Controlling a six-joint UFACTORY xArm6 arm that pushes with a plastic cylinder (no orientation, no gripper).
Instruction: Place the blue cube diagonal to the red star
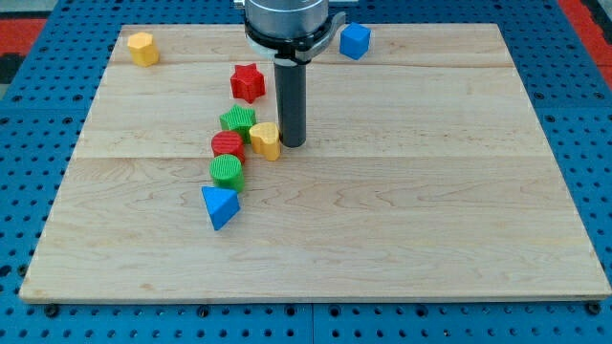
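Note:
The blue cube (pixel 355 41) sits near the view's top edge of the board, right of centre. The red star (pixel 248 82) lies to its lower left, well apart from it. My tip (pixel 292 143) rests on the board below and right of the red star, just right of a yellow heart-like block (pixel 266 139) and close to touching it. The blue cube is up and to the right of my tip, beyond the arm's body.
A green star (pixel 238 121), a red cylinder (pixel 228 145), a green cylinder (pixel 227 172) and a blue triangle (pixel 220 206) run in a line down the view's left of my tip. A yellow hexagon-like block (pixel 142 48) sits at the top left. The wooden board (pixel 402 220) lies on blue pegboard.

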